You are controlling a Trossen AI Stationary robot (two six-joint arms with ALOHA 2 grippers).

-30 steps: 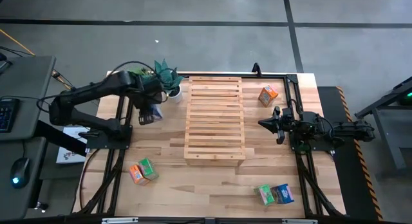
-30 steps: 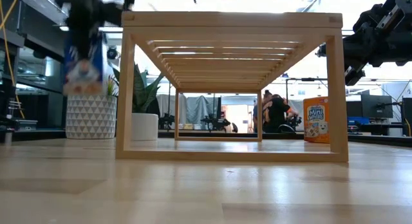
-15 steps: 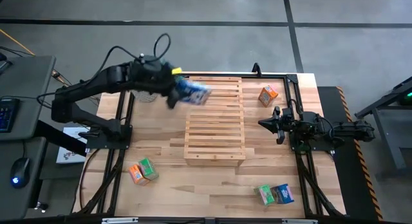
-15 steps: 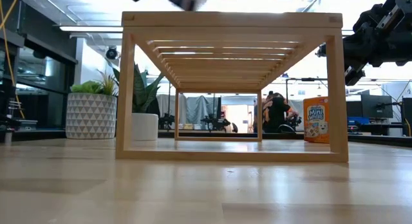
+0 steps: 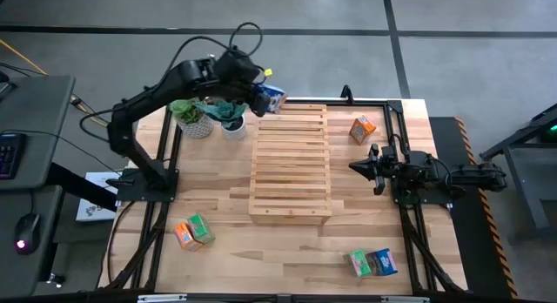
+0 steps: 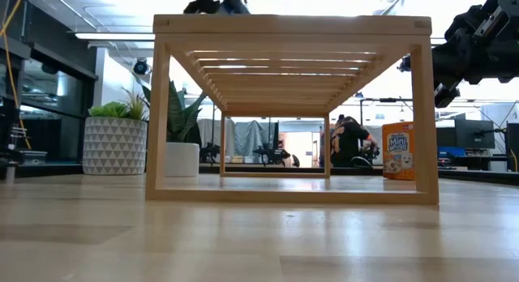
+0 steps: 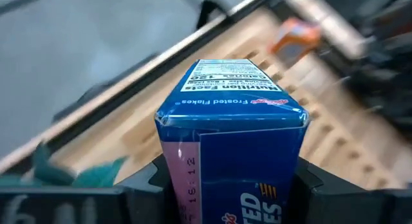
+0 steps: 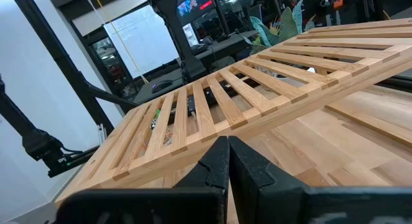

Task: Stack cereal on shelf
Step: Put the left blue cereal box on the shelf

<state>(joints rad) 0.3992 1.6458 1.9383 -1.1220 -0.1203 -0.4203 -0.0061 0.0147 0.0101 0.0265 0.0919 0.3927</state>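
Left gripper (image 5: 261, 97) grips the small blue cardboard cereal box (image 5: 271, 97) above the slatted light-wood shelf (image 5: 290, 159) at eleven o'clock; lower it level onto slats; right gripper (image 5: 359, 167) waits clenched, three o'clock.

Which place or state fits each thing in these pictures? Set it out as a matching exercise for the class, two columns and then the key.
Things:
1. blue box
2. lone orange box
3. right end effector
4. potted plants

Places or states:
A. shut, empty, beside the rack's right edge
B. on the table off the rack's far left corner
C. held by the left end effector above the rack's far left corner
D. on the table near its far right corner

Pairs: 1-C, 2-D, 3-A, 4-B
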